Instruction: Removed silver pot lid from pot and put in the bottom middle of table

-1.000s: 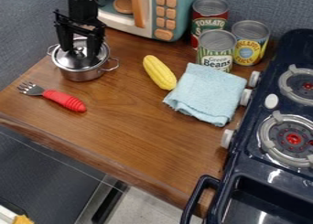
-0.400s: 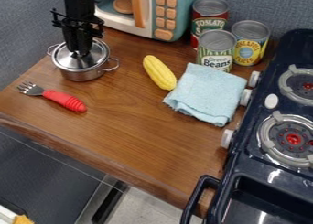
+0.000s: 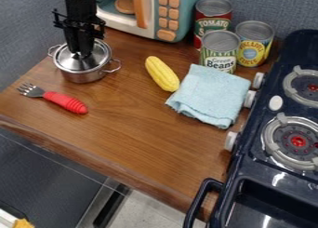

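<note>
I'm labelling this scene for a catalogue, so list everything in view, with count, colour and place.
pot: one, silver, table's far left
lid: one, silver, on the pot
fork: one, red handle, silver tines, left side
corn cob: one, yellow, between pot and cloth
cloth: one, light blue, folded, right of the corn
cans: three, red, green, yellow-and-blue labels, behind the cloth
toy microwave: one, teal and white, orange-brown buttons, back
disc: one, brown, in the microwave
toy stove: one, dark blue, two grey burners, right
table: one, brown wood, centre
wall: grey-blue, behind
yellow item: one, bottom left corner
tool: one, black, fingers together at the lid's middle
</note>
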Controlling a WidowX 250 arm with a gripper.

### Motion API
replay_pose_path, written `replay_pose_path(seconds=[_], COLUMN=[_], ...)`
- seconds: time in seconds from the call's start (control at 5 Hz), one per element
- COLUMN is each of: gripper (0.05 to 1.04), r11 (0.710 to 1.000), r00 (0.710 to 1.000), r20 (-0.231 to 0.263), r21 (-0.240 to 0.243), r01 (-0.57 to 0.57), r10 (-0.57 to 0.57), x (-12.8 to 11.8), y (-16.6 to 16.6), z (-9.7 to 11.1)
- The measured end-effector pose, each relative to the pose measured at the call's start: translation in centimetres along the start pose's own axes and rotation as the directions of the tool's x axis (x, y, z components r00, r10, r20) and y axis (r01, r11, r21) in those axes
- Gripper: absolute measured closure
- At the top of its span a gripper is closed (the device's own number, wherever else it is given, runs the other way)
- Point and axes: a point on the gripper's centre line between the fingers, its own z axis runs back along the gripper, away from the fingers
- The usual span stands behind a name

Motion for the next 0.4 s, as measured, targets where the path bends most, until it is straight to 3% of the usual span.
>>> replay_pose_path(seconds=[0.4], gripper=[0.810], r11=[0.999], r00=[0.991], r20=[0.130], r21=[0.031], r01=[0.031], r10=[-0.035], x=[-1.7], y=[-2.2], z=[5.4])
